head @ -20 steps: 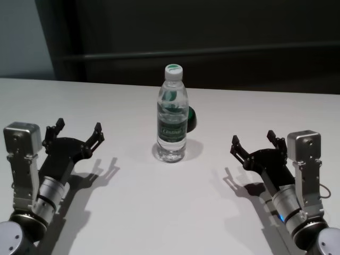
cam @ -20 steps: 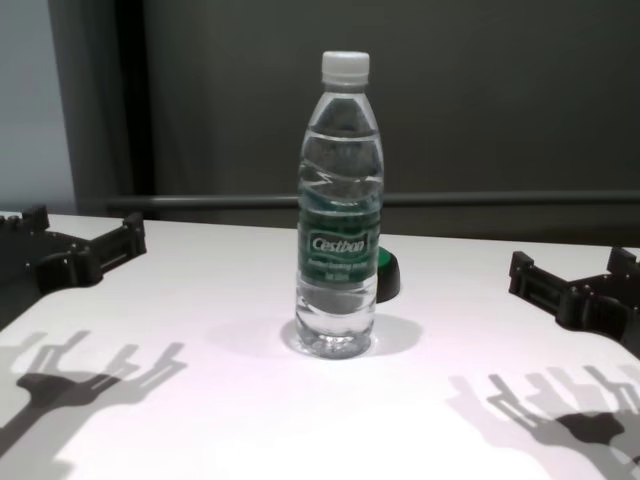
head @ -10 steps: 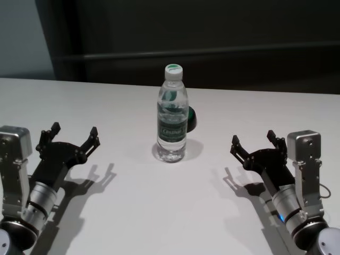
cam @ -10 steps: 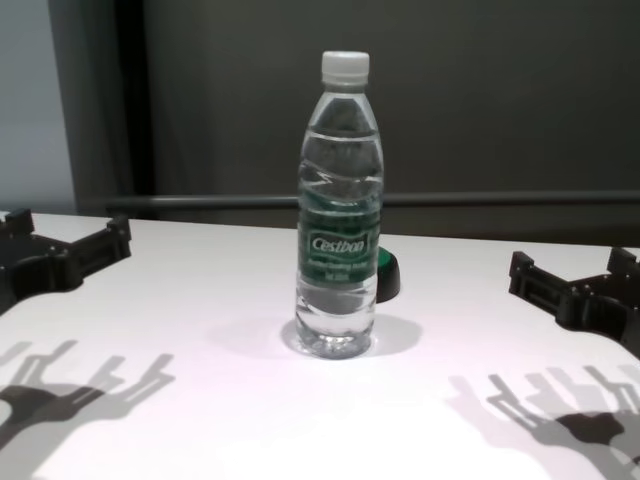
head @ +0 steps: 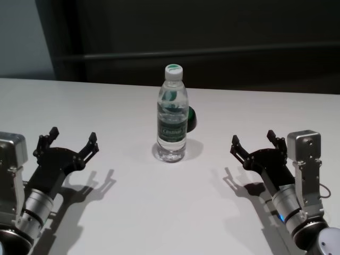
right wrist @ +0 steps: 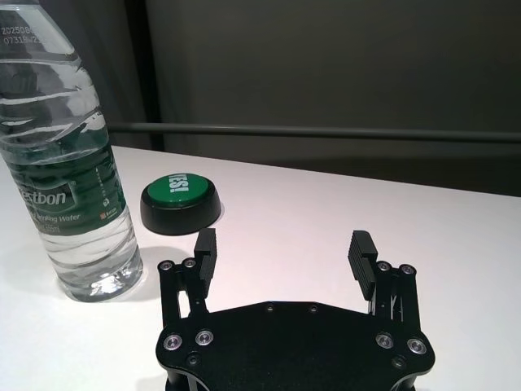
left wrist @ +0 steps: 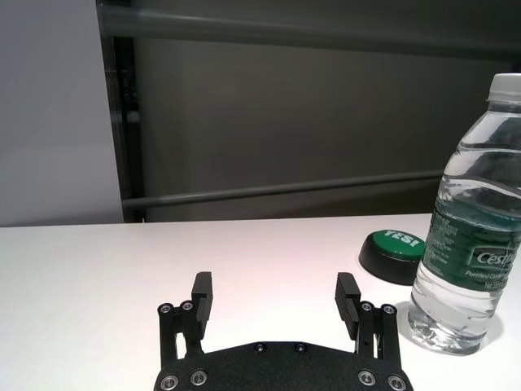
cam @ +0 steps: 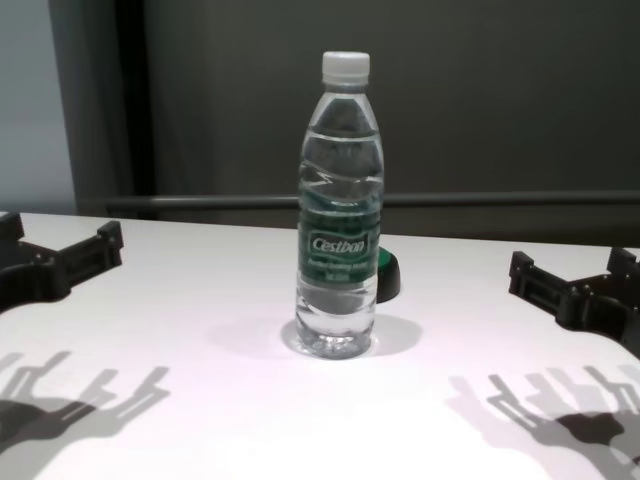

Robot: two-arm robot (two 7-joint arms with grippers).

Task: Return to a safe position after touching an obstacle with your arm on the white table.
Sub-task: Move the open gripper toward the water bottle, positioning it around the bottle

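Observation:
The obstacle, a clear water bottle (head: 172,114) with a white cap and green label, stands upright in the middle of the white table (head: 159,212). It also shows in the chest view (cam: 340,220), the left wrist view (left wrist: 470,236) and the right wrist view (right wrist: 69,171). My left gripper (head: 71,141) is open and empty at the near left, well apart from the bottle; it shows in its wrist view (left wrist: 277,297). My right gripper (head: 255,142) is open and empty at the near right, also apart from it (right wrist: 283,251).
A low green-and-black button (head: 191,119) sits just behind and right of the bottle, seen too in the wrist views (left wrist: 395,252) (right wrist: 179,199). A dark wall with a rail (head: 212,53) runs behind the table's far edge.
My left arm has drawn back toward the near left, away from the bottle. The right arm and the bottle have not moved.

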